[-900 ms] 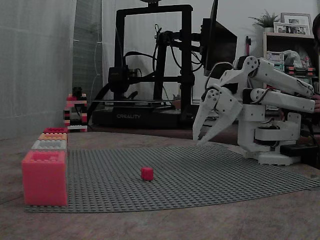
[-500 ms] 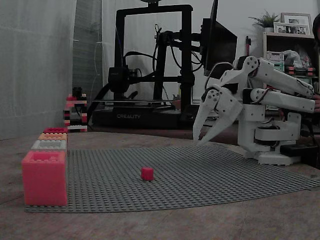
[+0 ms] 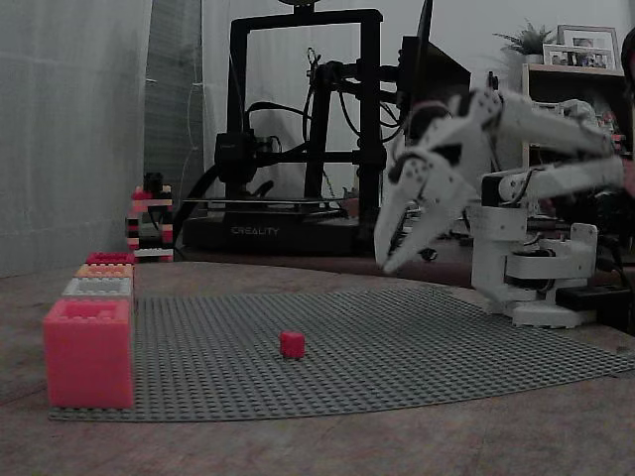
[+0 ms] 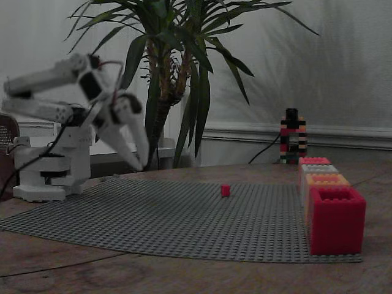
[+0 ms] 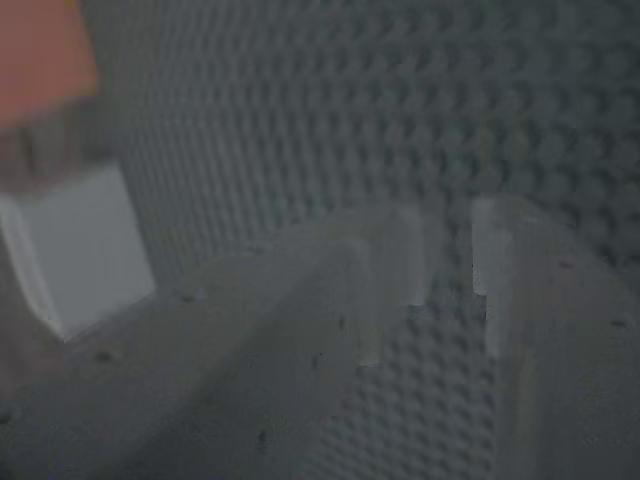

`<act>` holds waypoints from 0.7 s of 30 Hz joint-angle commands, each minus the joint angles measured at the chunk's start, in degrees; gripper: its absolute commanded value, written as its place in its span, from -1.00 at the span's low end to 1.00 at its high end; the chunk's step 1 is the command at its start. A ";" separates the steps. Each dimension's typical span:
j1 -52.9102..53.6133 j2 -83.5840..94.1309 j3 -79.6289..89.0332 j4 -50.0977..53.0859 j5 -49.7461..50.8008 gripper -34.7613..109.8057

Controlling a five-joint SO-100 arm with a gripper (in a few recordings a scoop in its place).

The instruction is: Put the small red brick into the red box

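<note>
Both fixed views show the white arm (image 3: pixel 516 188) raised over one end of the grey studded baseplate (image 3: pixel 397 347), with its gripper (image 3: pixel 392 253) angled down and hanging in the air, its two fingers spread apart and holding nothing. The small red brick (image 3: pixel 292 344) sits alone on the plate, well apart from the gripper and from the boxes, with bare studs all round it.

Only the view from the plant side shows the boxes from their far end: the red box (image 4: pixel 335 219) stands nearest that camera at the plate's corner, with an orange box (image 4: pixel 326 180), a grey box (image 4: pixel 318 168) and a further red-topped one (image 4: pixel 314 160) lined up behind it along the plate's edge. From the other side, the nearest box (image 3: pixel 88 352) looks lighter, pink-coral, with the same row running away behind it. Past the row stands a small tower of black, red and white bricks (image 4: pixel 292 136), off the plate.

The wrist view is blurred; it shows the two pale fingers (image 5: pixel 400 260) apart over grey studs, with a white block (image 5: pixel 80 250) and an orange patch (image 5: pixel 45 55) at the left edge.

Behind the plate in one fixed view stands a black 3D printer (image 3: pixel 298 129); in the other, a potted plant (image 4: pixel 177 73). Neither reaches over the plate. The stretch between the gripper and the brick, and from the brick to the boxes, is open.
</note>
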 commanded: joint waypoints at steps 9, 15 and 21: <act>-12.92 -49.48 -37.71 -1.67 -15.12 -0.32; -14.85 -64.60 -46.32 -2.46 -12.92 -0.26; -17.93 -68.20 -47.64 -7.21 -9.93 -0.25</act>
